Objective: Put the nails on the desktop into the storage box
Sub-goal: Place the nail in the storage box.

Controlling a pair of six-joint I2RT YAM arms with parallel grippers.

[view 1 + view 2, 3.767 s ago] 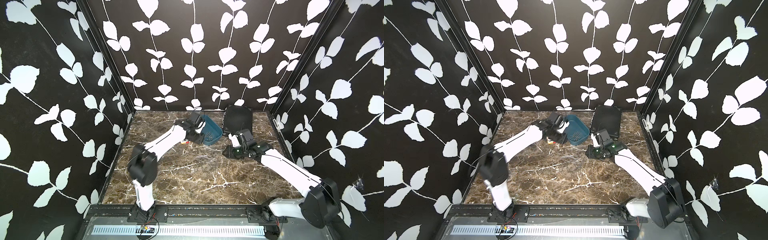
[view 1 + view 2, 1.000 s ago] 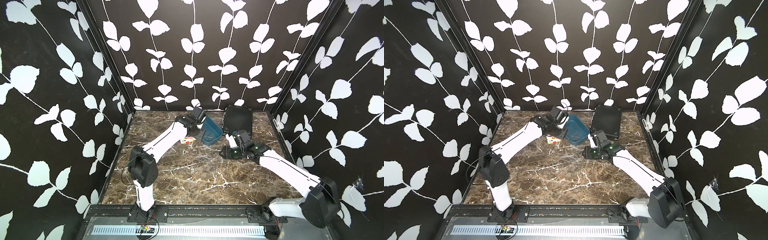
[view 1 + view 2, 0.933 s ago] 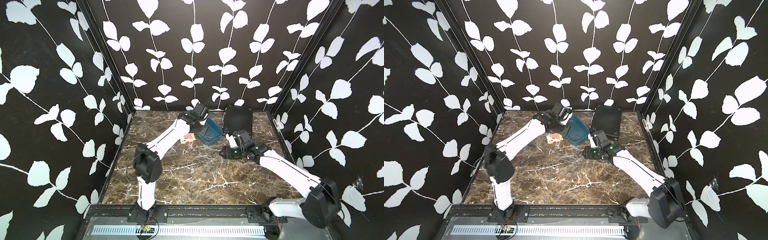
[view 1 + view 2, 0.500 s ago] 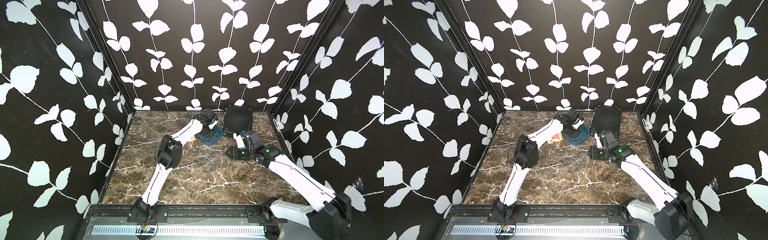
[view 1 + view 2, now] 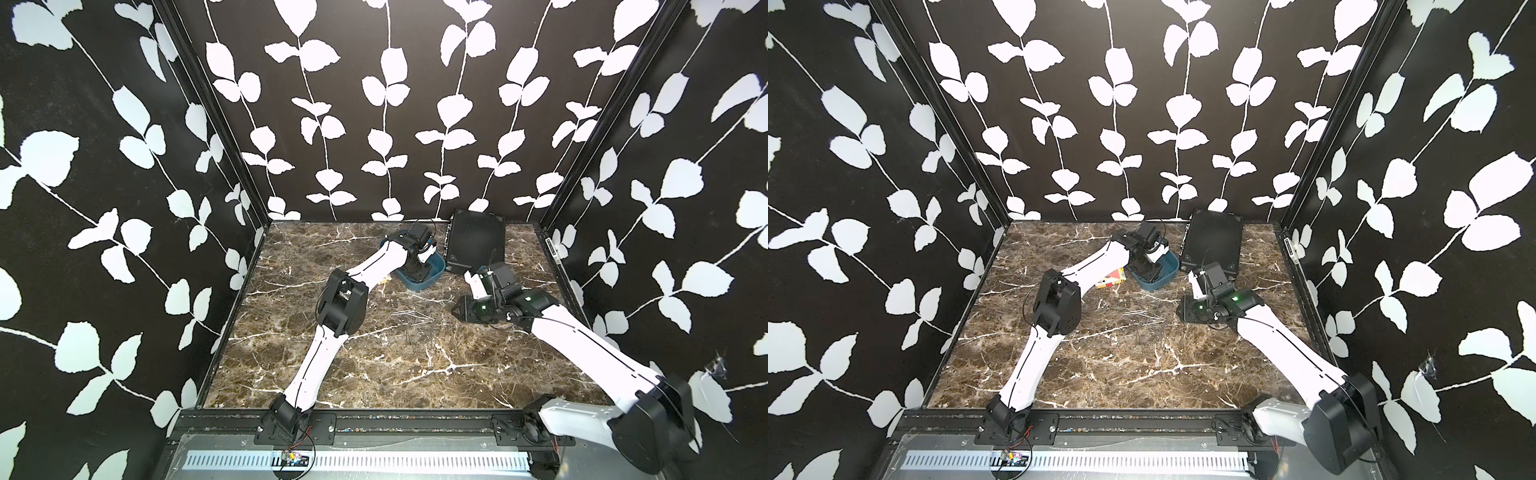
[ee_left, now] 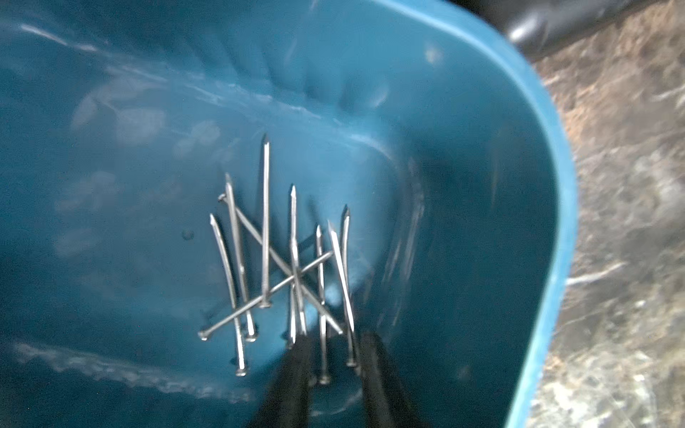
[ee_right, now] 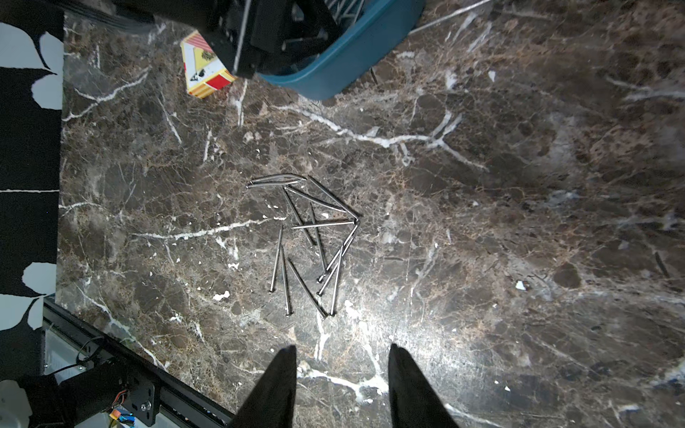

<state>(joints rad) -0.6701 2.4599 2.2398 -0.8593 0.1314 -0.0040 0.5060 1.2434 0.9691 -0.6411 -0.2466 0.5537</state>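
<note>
The teal storage box (image 5: 430, 283) (image 5: 1163, 279) stands on the brown marble desktop (image 5: 374, 374) at the back. My left gripper (image 6: 335, 339) (image 5: 417, 272) reaches down into it, jaws a little apart and open. Several nails (image 6: 281, 266) lie crossed on the box floor just ahead of the fingers, one between them. More nails (image 7: 311, 237) (image 5: 415, 328) (image 5: 1148, 322) lie scattered on the desktop in the middle. My right gripper (image 7: 343, 348) (image 5: 459, 311) hovers to their right, open and empty, fingers pointing at the heap.
A black ribbed flat case (image 5: 476, 241) lies at the back right, next to the storage box. A small red-and-white card box (image 7: 205, 74) (image 5: 1111, 278) sits left of the storage box, partly under my left arm. Black leaf-patterned walls close three sides.
My left gripper has moved from the box's left rim over and down into it, and its jaws are closer together. The right arm has drawn back slightly to the right.
</note>
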